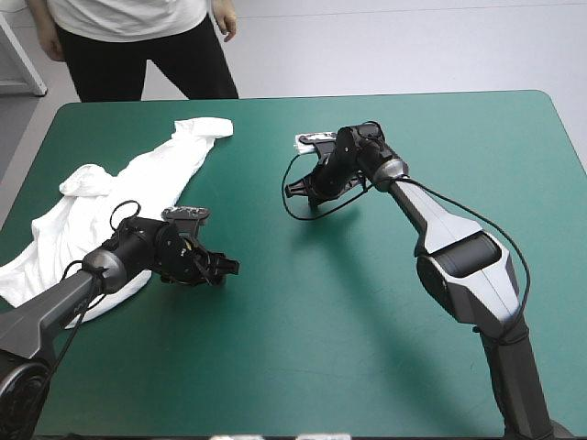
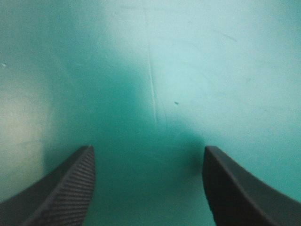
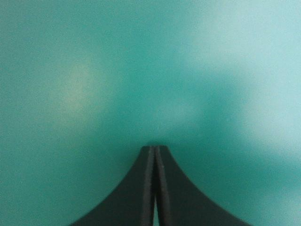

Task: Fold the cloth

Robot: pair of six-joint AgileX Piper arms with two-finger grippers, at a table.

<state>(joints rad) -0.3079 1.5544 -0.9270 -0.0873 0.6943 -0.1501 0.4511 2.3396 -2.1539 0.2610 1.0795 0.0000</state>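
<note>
The left hand (image 2: 148,157) stands wide open, nothing between its black fingers (image 2: 70,188), low over bare teal-green cover (image 1: 367,348). The right hand (image 3: 155,148) is pressed together and empty, near the counter's centre. The white T-shirt (image 1: 138,183) lies at the counter's 9 to 10 o'clock, a rumpled slanted band, one end bunched toward 11 o'clock, the other reaching the left edge.

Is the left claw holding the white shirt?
No, the left gripper stands open over bare teal-green cover, with the T-shirt lying beside it.
</note>
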